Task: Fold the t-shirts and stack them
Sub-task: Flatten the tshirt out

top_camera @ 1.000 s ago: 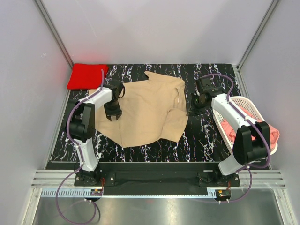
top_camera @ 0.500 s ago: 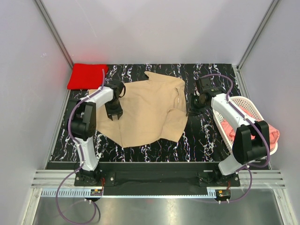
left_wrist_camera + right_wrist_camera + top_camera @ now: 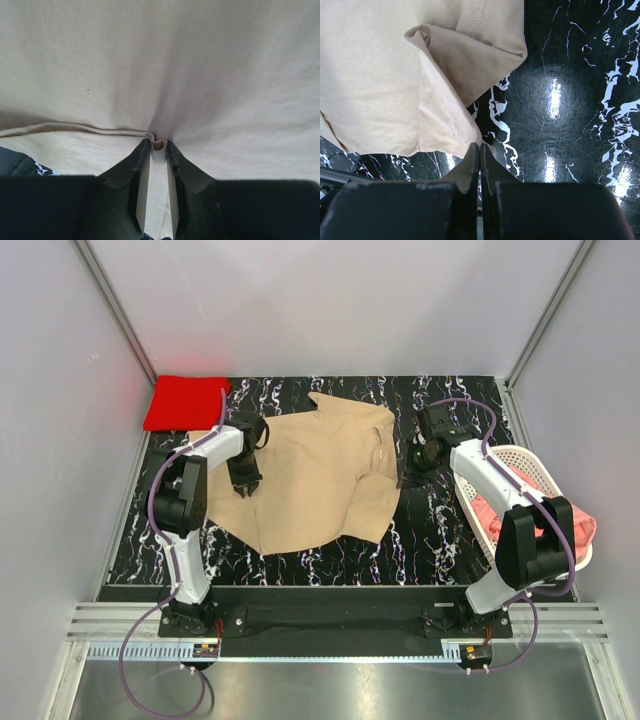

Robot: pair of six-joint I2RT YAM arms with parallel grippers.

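A tan t-shirt (image 3: 310,475) lies spread and partly folded on the black marbled table (image 3: 330,555). My left gripper (image 3: 243,485) stands on its left part. In the left wrist view my left gripper (image 3: 159,145) is shut on a small raised pinch of the tan t-shirt (image 3: 160,60). My right gripper (image 3: 412,472) is at the shirt's right edge. The right wrist view shows my right gripper (image 3: 480,146) shut, tips touching the corner of the tan t-shirt (image 3: 380,75); I cannot tell whether cloth is pinched. A folded red t-shirt (image 3: 185,402) lies at the back left.
A white lattice basket (image 3: 520,455) stands at the right edge of the table with a salmon-pink t-shirt (image 3: 540,520) in it. Grey walls close the table in on the left, back and right.
My left gripper's jaws have narrowed onto the tan cloth and it has shifted slightly to the right. The right arm has not moved.
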